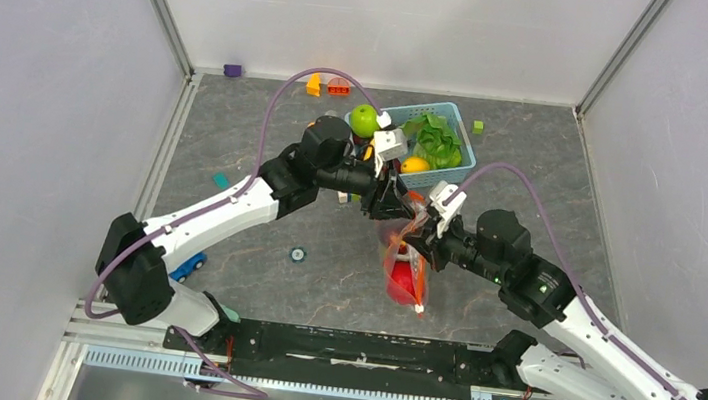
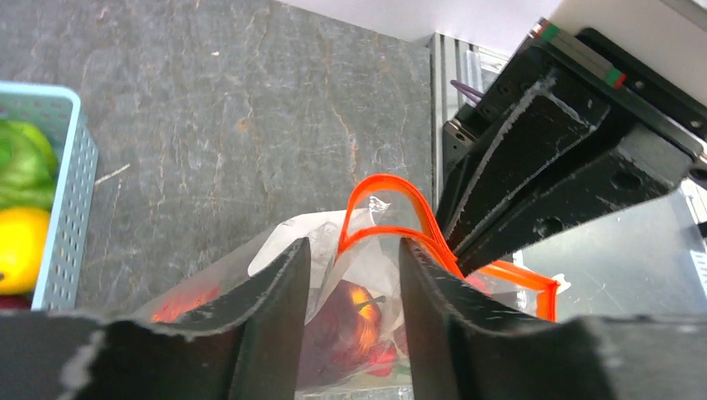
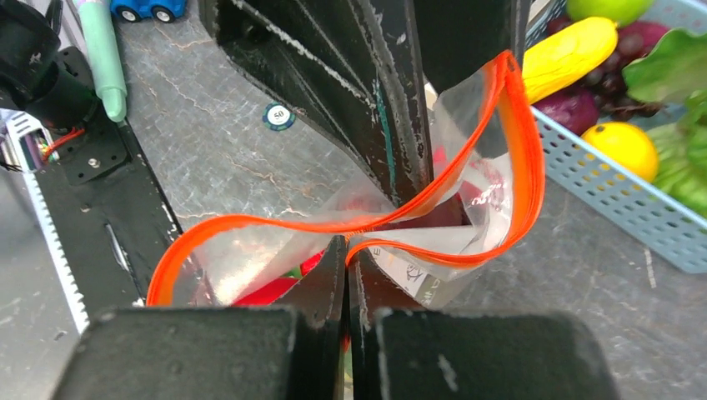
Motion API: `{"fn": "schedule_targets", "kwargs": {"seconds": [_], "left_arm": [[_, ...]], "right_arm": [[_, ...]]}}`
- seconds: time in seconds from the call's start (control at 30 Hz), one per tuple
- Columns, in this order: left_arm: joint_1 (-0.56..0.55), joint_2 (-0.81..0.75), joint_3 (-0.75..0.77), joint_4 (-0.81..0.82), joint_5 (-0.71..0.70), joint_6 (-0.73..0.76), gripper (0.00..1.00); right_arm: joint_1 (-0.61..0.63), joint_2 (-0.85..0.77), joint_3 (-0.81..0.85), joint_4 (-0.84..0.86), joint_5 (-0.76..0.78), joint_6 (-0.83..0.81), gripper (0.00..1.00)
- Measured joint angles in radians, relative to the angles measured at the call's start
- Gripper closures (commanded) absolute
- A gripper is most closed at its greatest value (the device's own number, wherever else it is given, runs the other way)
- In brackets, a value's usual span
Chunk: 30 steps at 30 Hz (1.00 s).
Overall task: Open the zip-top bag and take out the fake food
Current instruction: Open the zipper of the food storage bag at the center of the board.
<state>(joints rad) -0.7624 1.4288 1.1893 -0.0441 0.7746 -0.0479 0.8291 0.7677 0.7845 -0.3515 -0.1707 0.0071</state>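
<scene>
While both arms reach in toward the middle of the grey table (image 1: 536, 160), a little blue toy car (image 1: 188, 265) lies far on the left, near the left arm. A small round disc (image 1: 297, 254) lies a bit more to the right. Next comes the left gripper (image 2: 354, 246). Its two black fingers (image 2: 275, 308) stand a little apart, and the top of the zip-top bag (image 1: 407, 266) is in the gap between them. It is hard to tell if they press on it. The bag is in the middle of the table, right between the two grippers, and its clear body runs from them toward the arm bases. Its orange-red zip strip (image 3: 525, 150) bends and curls in a loop. Inside the bag sits the fake food (image 2: 346, 321): a dark red piece with a yellow-orange patch, with something bright red beside it. From above it shows as a red lump through the plastic. Just to the right is the right gripper (image 3: 346, 246). Its fingers are pressed tight together and pinch the orange strip between them. Behind the grippers stands a light-blue basket (image 1: 462, 142) with green lettuce (image 1: 437, 141) and a yellow fruit (image 1: 415, 165) in it. A green apple (image 1: 364, 119) sits just by its left corner.
</scene>
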Motion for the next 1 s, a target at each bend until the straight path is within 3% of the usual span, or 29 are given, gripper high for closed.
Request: {"fn": "schedule_targets", "kwargs": {"seconds": [0.2,0.57,1.0], "left_arm": [[0.025,-0.029,-0.022,-0.004,-0.106,-0.04,0.31],[0.043,-0.276,-0.033,-0.174,-0.483,-0.153,0.01],[0.043,-0.469,-0.22,-0.383,-0.698,-0.467,0.0]], "right_arm": [[0.0,0.033,-0.015,0.06,0.005,0.113,1.0],[0.0,0.064,-0.016,0.136,0.086,0.206,1.0],[0.0,0.116,-0.016,0.175,0.104,0.209,1.0]]}}
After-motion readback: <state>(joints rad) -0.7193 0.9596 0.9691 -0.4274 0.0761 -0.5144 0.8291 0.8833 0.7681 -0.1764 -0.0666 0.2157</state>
